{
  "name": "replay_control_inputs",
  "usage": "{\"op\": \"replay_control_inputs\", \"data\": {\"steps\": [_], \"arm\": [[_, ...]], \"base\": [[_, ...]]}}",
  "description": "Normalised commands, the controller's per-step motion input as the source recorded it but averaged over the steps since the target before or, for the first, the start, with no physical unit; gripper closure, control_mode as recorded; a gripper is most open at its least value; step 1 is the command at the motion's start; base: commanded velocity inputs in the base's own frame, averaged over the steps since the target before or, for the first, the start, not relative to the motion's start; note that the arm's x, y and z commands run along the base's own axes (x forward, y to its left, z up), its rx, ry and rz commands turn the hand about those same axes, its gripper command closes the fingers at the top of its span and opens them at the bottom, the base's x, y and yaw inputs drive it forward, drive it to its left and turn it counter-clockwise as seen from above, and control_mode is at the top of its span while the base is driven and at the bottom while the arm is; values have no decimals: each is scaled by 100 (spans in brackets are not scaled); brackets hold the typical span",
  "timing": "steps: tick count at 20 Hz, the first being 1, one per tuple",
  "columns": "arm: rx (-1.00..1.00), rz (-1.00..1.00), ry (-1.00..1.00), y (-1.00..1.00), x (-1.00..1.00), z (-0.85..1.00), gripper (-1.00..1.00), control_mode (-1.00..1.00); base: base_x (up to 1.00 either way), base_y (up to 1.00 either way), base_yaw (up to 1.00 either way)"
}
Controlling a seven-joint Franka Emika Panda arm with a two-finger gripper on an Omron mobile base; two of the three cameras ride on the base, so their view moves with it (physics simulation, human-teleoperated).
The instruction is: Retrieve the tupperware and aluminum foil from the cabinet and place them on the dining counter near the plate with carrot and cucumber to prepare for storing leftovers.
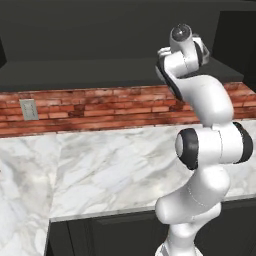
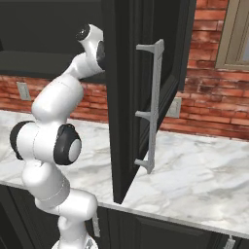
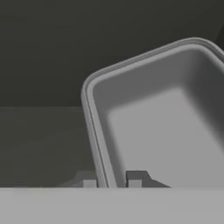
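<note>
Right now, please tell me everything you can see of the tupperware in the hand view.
The tupperware is a shallow rectangular tray of translucent grey plastic with rounded corners and a raised rim around a flat, empty bottom. In the hand view it sits rotated, one corner toward the upper left, and its right and lower parts run out of the picture. It lies inside the dark cabinet, on the dark shelf. The gripper has its jaws astride the near rim wall, one outside and one inside the tray, closed on it.
</note>
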Motion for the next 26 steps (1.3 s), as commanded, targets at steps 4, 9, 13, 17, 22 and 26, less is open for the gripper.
{"op": "replay_control_inputs", "data": {"steps": [4,9,13,17,22,26], "arm": [[0,-3,1,26,-73,35,100,-100],[-2,0,15,54,-83,40,100,-100],[-10,4,19,58,-100,1,100,-100],[-6,4,6,44,-100,-22,100,-100],[0,3,0,23,-100,-61,100,-100],[8,2,0,11,-100,-81,100,-100]], "base": [[0,0,0],[0,0,0],[0,0,0],[0,0,0],[0,0,0],[0,0,0]]}}
